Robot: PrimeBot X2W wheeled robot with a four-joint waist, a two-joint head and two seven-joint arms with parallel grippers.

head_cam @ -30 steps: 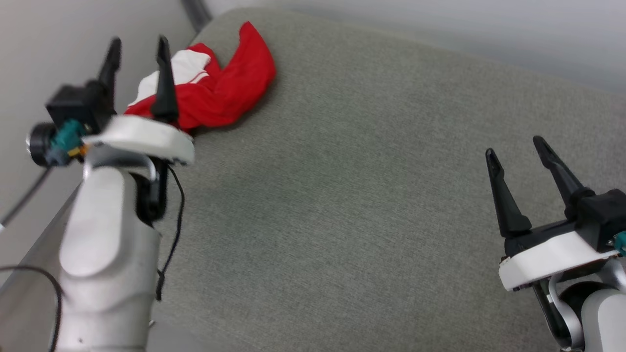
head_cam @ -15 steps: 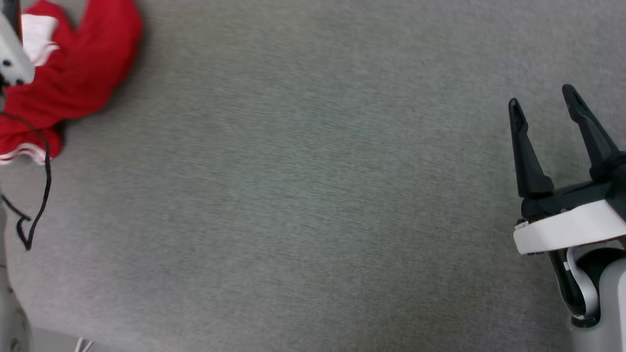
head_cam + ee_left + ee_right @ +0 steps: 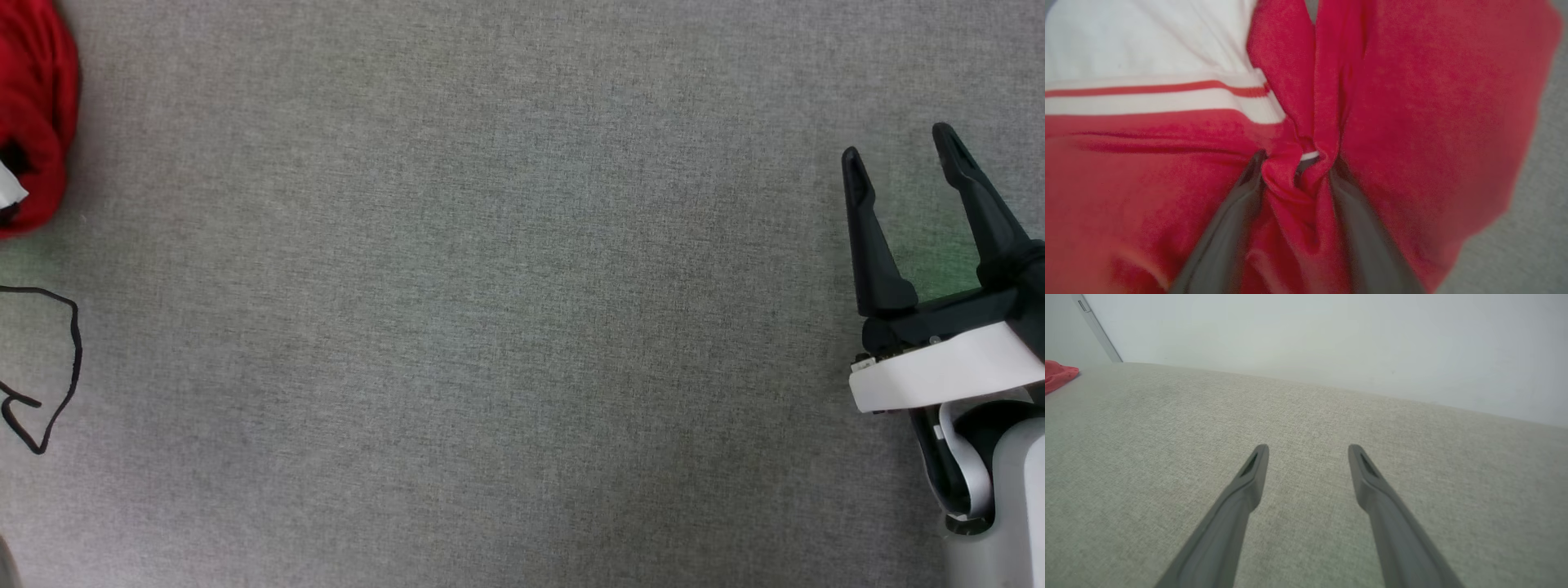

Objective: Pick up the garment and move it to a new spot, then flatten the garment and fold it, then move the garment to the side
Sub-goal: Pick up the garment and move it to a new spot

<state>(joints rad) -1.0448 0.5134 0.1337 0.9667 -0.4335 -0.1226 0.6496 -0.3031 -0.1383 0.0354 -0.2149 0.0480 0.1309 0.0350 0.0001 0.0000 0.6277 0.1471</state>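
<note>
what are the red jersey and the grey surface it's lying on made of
The red jersey: soft knit cloth, likely cotton or polyester, matte; it has a fine fuzzy grain and bunches into soft folds. The grey surface: woven upholstery-type fabric, matte, with a flecked, heathered weave; what lies under it cannot be told.

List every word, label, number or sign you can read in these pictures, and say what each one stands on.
None can be read.
The red jersey shows plain red cloth and a white sleeve with a red stripe; no letters or numbers face the cameras.
The grey upholstered surface, the wall and the right claw carry no markings.
A small tab on the corner strip is too small to read.
</note>
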